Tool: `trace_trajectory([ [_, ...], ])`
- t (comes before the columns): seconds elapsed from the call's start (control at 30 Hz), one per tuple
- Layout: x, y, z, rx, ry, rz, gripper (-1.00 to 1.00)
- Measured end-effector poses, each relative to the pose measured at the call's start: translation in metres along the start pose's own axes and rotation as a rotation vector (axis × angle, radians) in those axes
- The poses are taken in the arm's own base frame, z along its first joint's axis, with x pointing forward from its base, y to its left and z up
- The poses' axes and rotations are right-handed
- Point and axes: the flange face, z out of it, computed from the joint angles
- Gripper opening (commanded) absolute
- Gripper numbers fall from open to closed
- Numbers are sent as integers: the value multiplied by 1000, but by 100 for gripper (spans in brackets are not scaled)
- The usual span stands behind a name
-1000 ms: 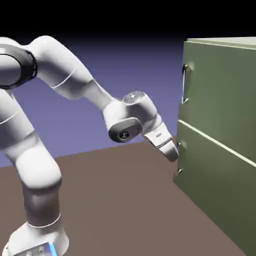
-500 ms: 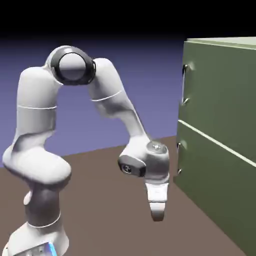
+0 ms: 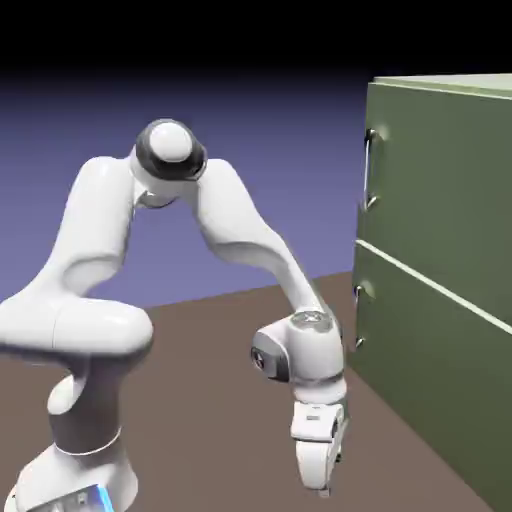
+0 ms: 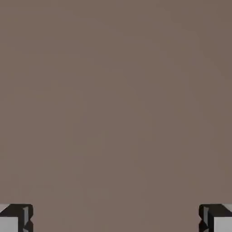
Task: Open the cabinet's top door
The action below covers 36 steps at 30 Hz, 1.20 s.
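Cabinet [image 3: 440, 270]: stands at the right of the exterior view, on the brown table [image 3: 210, 400]. Olive-green, boxy, two front panels split by a pale seam.

Top door [image 3: 440, 180]: upper panel, sits flush with the cabinet front, shut. Its slim vertical silver handle [image 3: 369, 168] runs along the panel's left edge. The lower panel [image 3: 420, 360] carries a shorter handle [image 3: 357, 318], also at its left edge.

Arm [image 3: 200, 260]: white, rises from the lower left, bends high at the elbow and drops to the wrist in the lower middle of the exterior view.

Gripper [image 3: 322, 478]: points down at the table, low, just left of the cabinet's lower panel and well below the top door's handle. Not touching the cabinet. In the hand view only bare brown table fills the frame; the two grey fingertips [image 4: 16, 217] sit at the far bottom corners, spread wide, nothing between them. Claw released, empty.
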Motion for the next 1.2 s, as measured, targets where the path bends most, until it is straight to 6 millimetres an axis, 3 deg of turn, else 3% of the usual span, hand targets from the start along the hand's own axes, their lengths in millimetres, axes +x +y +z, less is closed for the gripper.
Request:
trace_trajectory([
  [0.23,17,-41,-63,243,190,4,0],
  [0.43,-1,-87,-148,550,318,-58,0],
  [0.63,-60,-120,-256,927,392,-182,0],
  [0.83,-157,-119,-375,1352,399,-365,0],
  [0.9,-165,-117,-383,1383,396,-380,0],
  [1.03,-163,-166,-376,1383,396,-380,0],
  [1.07,-162,-166,-376,1383,396,-380,-100],
  [1.13,-162,-166,-376,1383,396,-380,-100],
  [1.2,-158,-148,-377,1405,368,-405,-100],
])
